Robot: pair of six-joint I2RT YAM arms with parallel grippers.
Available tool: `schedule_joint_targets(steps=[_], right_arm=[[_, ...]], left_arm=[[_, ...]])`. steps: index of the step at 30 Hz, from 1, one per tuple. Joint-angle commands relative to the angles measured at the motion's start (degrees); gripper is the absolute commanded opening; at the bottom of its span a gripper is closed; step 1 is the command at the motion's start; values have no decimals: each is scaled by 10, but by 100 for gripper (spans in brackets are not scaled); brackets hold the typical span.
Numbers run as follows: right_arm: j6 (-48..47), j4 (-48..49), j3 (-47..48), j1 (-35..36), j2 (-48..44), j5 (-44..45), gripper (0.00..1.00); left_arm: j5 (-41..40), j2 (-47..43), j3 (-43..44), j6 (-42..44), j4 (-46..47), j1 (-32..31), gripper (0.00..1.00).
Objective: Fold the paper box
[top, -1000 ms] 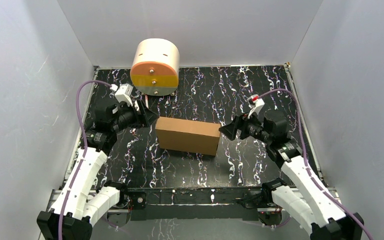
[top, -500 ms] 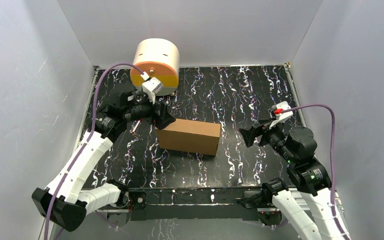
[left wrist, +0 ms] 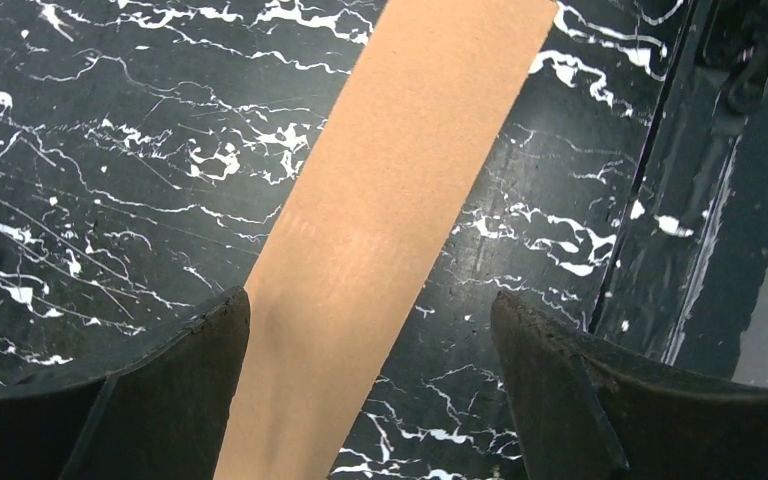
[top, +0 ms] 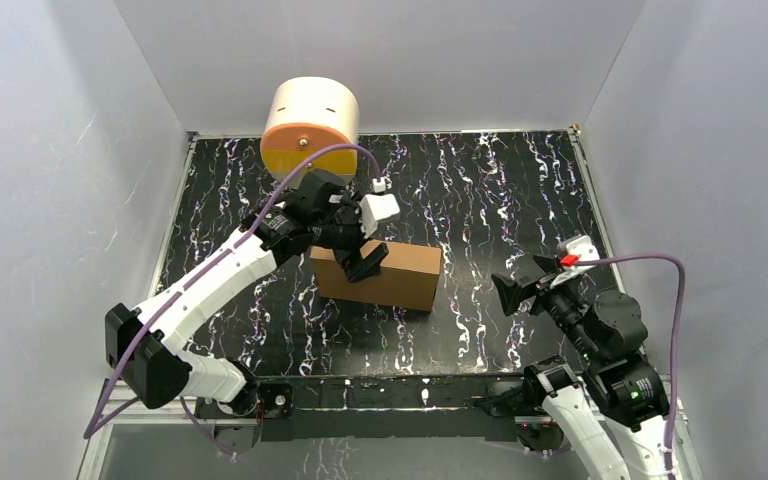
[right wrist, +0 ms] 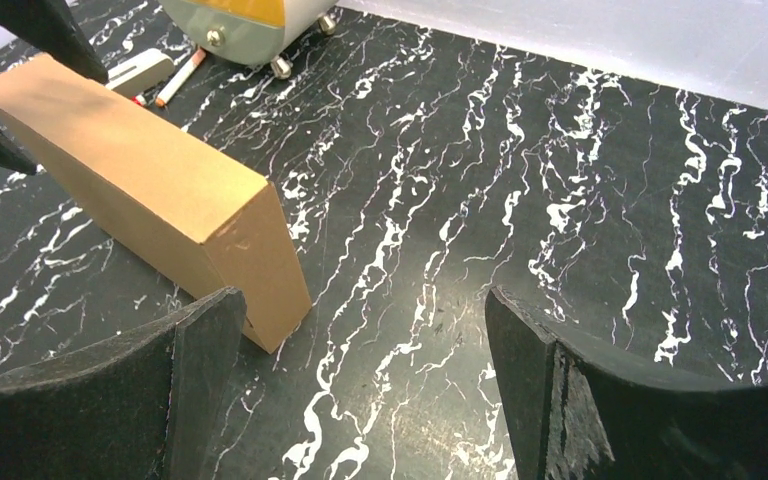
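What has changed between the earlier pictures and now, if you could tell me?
The left tool left the left end of the paper box and swung right over it; it now hangs open above the box's narrow top face. The right tool backed off the right end toward the near right, open. The box did not move, nor did the cream cylinder.

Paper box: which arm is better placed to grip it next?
Left. The left hand hangs open over the paper box, straddling its top; the right hand, also open, sits well clear.
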Motion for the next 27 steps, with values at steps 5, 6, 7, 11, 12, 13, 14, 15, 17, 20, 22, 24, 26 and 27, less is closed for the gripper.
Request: schedule_joint_targets(steps=[5, 6, 7, 11, 12, 13, 14, 15, 17, 20, 22, 24, 26, 27], right_arm=[[-12, 50, -44, 1, -66, 8, 99], [-12, 50, -45, 2, -70, 12, 99], [-12, 49, -45, 1, -73, 13, 99], [-12, 51, -45, 1, -74, 11, 99], [-12, 51, -46, 1, -75, 9, 98], [-9, 51, -47, 1, -78, 10, 99], [-5, 54, -52, 1, -81, 9, 99], [-2, 61, -57, 1, -85, 4, 99], [-1, 61, -59, 1, -89, 2, 99], [3, 60, -59, 1, -93, 11, 99], [3, 59, -59, 1, -94, 13, 99], [4, 59, -59, 1, -96, 15, 98], [5, 59, -59, 2, -98, 17, 98], [5, 59, -59, 1, -99, 18, 98]], left_arm=[[-33, 39, 47, 123, -56, -17, 87], [-36, 44, 48, 132, -58, -18, 88], [-36, 50, 50, 138, -59, -18, 88], [-10, 70, 56, 149, -62, -19, 87], [-8, 77, 58, 151, -64, -20, 87], [-8, 84, 59, 154, -66, -21, 86], [-6, 91, 61, 156, -71, -23, 84], [-5, 97, 63, 158, -77, -27, 83], [-6, 105, 63, 164, -81, -34, 79], [-22, 106, 62, 164, -75, -44, 69], [-33, 102, 63, 161, -63, -50, 60], [-45, 93, 60, 167, -46, -57, 53], [-68, 79, 52, 178, -29, -70, 48], [-80, 72, 48, 186, -20, -74, 47]])
